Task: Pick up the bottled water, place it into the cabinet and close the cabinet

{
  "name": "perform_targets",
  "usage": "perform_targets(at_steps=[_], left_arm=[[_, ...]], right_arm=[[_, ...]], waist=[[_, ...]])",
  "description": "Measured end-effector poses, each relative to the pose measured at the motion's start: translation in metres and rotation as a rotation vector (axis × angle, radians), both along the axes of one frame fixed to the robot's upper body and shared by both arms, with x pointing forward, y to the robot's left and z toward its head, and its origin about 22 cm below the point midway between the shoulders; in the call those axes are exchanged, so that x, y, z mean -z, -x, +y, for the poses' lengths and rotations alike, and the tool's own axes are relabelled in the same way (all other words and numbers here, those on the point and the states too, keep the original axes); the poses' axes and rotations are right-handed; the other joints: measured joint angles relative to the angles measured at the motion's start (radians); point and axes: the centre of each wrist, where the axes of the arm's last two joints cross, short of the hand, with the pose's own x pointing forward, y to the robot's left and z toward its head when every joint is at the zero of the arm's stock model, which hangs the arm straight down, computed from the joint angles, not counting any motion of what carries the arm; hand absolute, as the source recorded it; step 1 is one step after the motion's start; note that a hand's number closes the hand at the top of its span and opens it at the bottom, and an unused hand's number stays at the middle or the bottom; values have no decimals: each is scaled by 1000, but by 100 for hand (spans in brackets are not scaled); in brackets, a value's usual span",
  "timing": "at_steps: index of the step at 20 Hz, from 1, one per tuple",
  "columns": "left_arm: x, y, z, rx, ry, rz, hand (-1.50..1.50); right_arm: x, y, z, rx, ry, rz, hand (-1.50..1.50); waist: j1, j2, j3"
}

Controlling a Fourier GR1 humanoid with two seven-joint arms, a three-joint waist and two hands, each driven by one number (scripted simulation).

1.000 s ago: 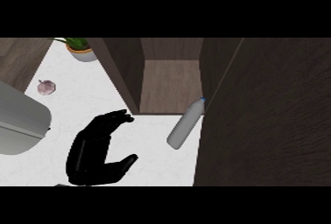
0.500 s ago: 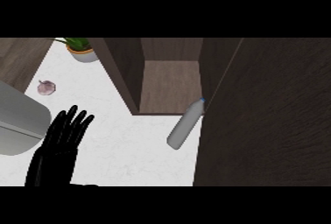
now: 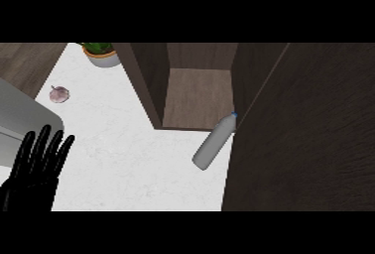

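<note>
The bottled water is a pale grey bottle with a blue cap. It lies tilted on the white counter, its cap against the edge of the cabinet's open door. The cabinet stands open, and its brown shelf holds nothing that I can see. My left hand shows at the lower left with straight fingers pointing up, holding nothing, well apart from the bottle. My right hand does not show.
A potted green plant stands at the back of the counter. A small pinkish bulb lies at the left. A grey rounded object fills the left edge. The dark door blocks the right side.
My left hand has swung left, away from the bottle, and its fingers have straightened. The bottle and the cabinet door have not moved.
</note>
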Motion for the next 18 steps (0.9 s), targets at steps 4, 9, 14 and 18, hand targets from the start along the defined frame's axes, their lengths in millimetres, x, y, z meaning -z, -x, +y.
perform_targets(at_steps=[4, 9, 14, 18], left_arm=[[-4, 6, 16, 7, 2, -1, -150], [-10, 10, 28, 32, -3, -14, -150], [-14, 13, 38, 66, -10, -21, -150], [-18, 13, 44, 93, -20, -32, -150]], right_arm=[[1, 0, 6, 56, -18, 18, 150], [0, -3, 12, 65, -23, 20, 150], [-2, -10, 14, 45, -7, -2, 150], [-3, -14, 14, 19, 10, -23, 150]], waist=[[16, 8, -1], [50, 18, 0], [86, 29, -2], [113, 38, -3]])
